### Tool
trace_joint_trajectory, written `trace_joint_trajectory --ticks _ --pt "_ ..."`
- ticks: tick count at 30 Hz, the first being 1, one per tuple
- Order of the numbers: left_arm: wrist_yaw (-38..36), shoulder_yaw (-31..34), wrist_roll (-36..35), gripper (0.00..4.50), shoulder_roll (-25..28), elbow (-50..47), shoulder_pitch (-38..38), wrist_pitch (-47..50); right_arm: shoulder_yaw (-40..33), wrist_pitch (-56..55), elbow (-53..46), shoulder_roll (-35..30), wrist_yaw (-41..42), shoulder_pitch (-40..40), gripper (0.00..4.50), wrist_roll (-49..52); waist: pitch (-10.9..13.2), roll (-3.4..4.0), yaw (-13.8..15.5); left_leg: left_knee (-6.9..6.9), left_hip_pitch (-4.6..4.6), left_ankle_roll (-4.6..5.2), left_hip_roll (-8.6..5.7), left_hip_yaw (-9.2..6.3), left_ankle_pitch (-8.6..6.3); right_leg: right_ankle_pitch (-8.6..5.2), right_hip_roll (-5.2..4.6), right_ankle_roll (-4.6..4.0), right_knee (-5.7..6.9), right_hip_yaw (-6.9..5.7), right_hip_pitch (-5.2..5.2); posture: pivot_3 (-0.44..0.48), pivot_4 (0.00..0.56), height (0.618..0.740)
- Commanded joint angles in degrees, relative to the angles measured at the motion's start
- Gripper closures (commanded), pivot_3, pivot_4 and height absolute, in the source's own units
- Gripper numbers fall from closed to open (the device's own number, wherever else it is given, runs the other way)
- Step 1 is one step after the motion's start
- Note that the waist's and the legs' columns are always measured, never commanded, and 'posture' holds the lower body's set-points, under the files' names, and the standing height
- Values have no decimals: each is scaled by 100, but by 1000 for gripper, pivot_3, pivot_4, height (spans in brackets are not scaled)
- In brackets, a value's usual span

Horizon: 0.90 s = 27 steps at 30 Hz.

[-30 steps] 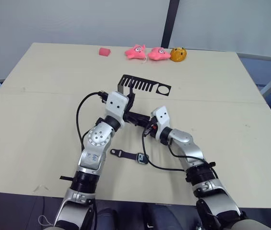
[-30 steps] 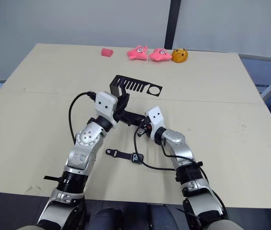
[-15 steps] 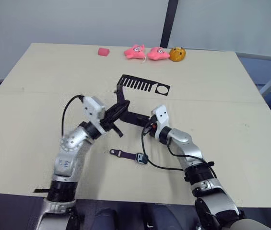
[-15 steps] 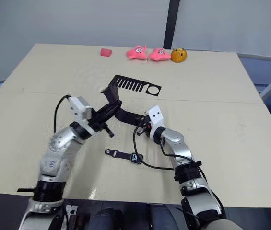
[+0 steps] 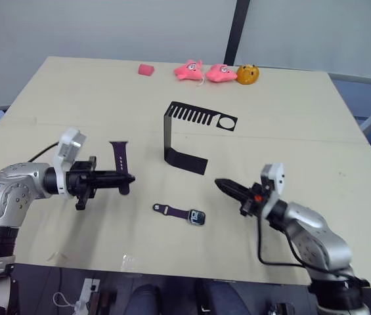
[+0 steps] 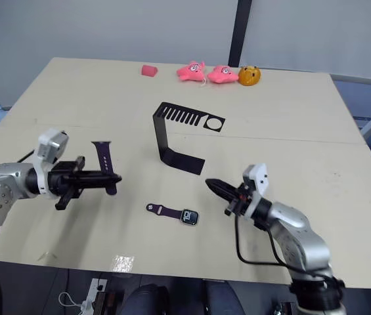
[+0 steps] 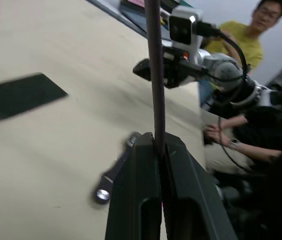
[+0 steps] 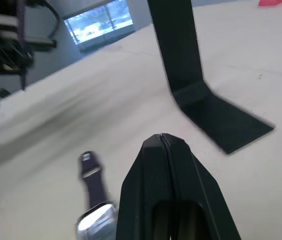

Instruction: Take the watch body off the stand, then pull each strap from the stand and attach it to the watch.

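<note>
The watch body (image 5: 196,217) is lying on the bench (image 5: 303,118) with one strap (image 5: 169,210) attached, just in front of the stand (image 5: 188,134). The left gripper (image 5: 128,178) is clamping the second strap (image 5: 119,161) above the bench, left of the stand. The right gripper (image 5: 221,185) is hovering with fingers pressed together, right of the watch.

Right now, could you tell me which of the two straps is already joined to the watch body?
The strap lying on the table, joined to the watch body; the other strap is clamped upright in the left gripper.
</note>
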Motion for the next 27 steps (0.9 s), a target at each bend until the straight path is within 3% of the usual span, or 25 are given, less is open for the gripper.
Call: trace_joint_trajectory --ticks 1,4,10,11,17,25,27 --pt "-231 -298 -275 4488 -19 -360 -153 680 -419 864 -983 129 -833 329 4245 1933 0 0 -38 -2 4 0 1 0 0 -1 1 -1 3 1 0 0 150 740" --pt "-110 -443 -359 4500 -238 -519 -221 1001 -508 1061 -1310 300 -1620 546 3163 2969 0 0 -47 -12 5 -2 2 -1 1 -4 3 -7 6 2 -4 0 150 740" --pt "459 -559 -666 4500 -869 -792 -408 1855 103 1284 -1496 434 -2808 593 181 3830 1 -4 -28 -12 -1 -4 0 -8 3 -5 2 -6 -3 2 -5 0 150 740" --pt "544 -584 -675 4500 -975 -801 -456 1929 195 1269 -1455 480 -2961 509 30 3882 1 -4 -26 -12 -3 -4 0 -7 3 -5 2 -6 -3 2 -6 0 150 740" --pt "998 -625 -644 4500 -1551 -780 -616 2130 573 1060 -1089 978 -3495 -62 30 3942 1 -3 -29 -12 -2 -8 0 -9 6 -5 5 -5 -2 2 -8 0 150 740" --pt "1209 -571 -611 4500 -1761 -802 -570 1995 805 983 -789 1229 -3587 -493 30 3763 1 -3 -22 -11 -5 -10 0 -10 7 -5 4 -5 -2 2 -10 0 150 740" --pt "1241 -575 -627 4500 -1791 -796 -565 1995 879 1016 -761 1237 -3492 -571 576 3747 1 -3 -24 -11 -5 -10 0 -10 7 -5 4 -5 -3 2 -10 0 150 740"
